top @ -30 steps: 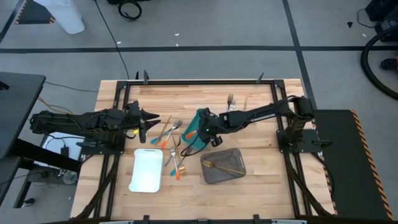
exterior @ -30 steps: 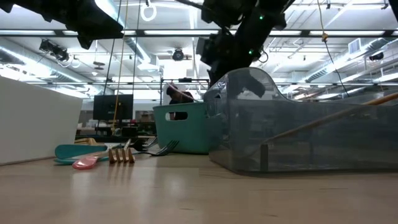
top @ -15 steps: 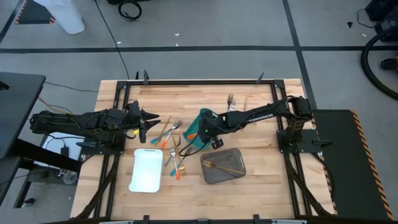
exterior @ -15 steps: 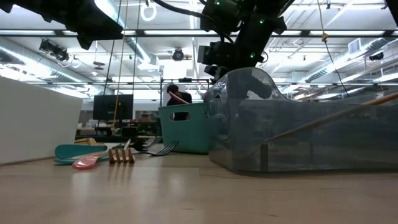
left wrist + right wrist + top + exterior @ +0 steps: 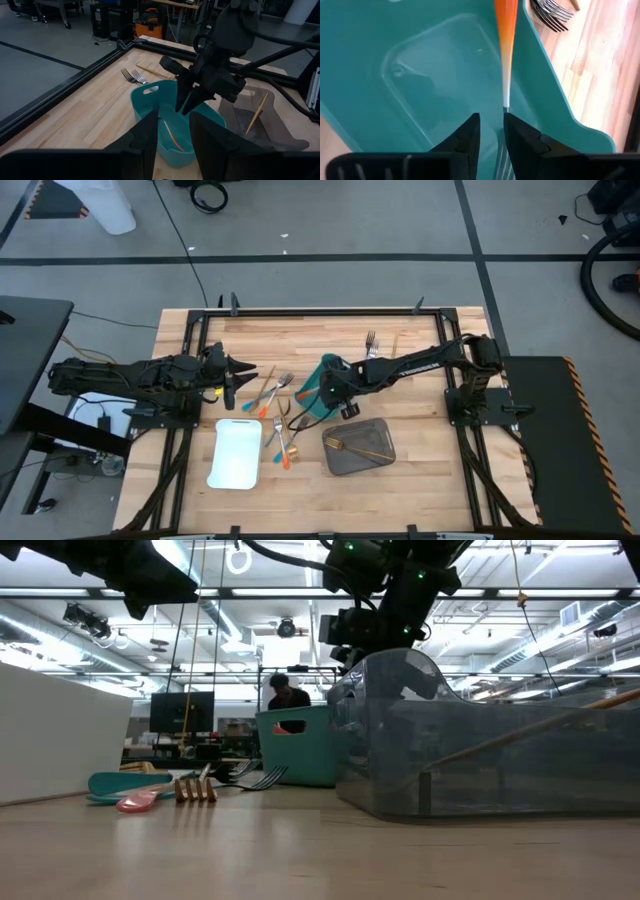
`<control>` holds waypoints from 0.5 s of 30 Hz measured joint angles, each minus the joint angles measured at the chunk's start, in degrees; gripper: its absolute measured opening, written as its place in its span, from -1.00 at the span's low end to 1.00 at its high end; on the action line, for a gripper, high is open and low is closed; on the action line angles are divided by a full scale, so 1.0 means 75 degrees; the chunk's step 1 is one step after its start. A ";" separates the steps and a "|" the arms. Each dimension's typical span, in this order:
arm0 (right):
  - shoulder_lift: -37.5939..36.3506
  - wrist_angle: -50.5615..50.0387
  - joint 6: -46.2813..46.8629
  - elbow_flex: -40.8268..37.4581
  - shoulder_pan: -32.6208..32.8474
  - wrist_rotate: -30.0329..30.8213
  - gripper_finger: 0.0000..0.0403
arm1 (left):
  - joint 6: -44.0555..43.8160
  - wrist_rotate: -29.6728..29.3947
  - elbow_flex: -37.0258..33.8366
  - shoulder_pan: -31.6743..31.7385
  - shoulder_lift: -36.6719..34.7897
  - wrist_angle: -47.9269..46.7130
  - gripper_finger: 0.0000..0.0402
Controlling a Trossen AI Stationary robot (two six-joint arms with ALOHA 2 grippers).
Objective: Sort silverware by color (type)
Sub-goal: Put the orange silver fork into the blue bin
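Note:
An orange-handled fork [image 5: 506, 35] lies inside the teal bin [image 5: 326, 364], along one wall, with its silver neck below my fingertips. My right gripper [image 5: 492, 125] hangs open just above it inside the bin's rim [image 5: 186, 107] and touches nothing. More orange, teal and gold silverware [image 5: 276, 402] lies loose on the wood between the bin and the white tray [image 5: 236, 454]. Gold pieces [image 5: 366, 450] lie in the grey tray [image 5: 380, 432]. My left gripper [image 5: 246, 370] waits open at the table's left, pointing toward the bin.
Two silver forks [image 5: 371, 339] and a wooden stick [image 5: 152, 72] lie near the far edge. In the low view the grey tray's wall [image 5: 480, 765] stands in front of the bin [image 5: 295, 750]. Black frame rails [image 5: 320, 311] border the table.
My right gripper has tipped and rolled a little over the teal bin without travelling. The orange-handled fork now lies in the bin, its orange showing through the handle hole in the low view, where it did not show a second ago.

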 joint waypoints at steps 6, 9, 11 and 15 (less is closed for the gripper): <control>-0.0104 -0.0347 -0.0013 0.0578 0.0098 0.0383 -0.45 | -0.0001 0.0000 0.0000 0.0000 0.0000 -0.0018 -0.40; -0.0254 -0.0755 0.0023 0.0893 0.0098 0.0637 -0.45 | -0.0001 0.0000 0.0000 0.0000 0.0000 -0.0051 -0.40; -0.0411 -0.0977 0.0046 0.1055 0.0092 0.0937 -0.46 | -0.0001 0.0000 0.0000 0.0003 0.0000 -0.0078 -0.40; -0.0834 -0.1487 0.0100 0.1121 0.0089 0.1506 -0.46 | -0.0001 0.0000 0.0000 0.0002 0.0000 -0.0126 -0.40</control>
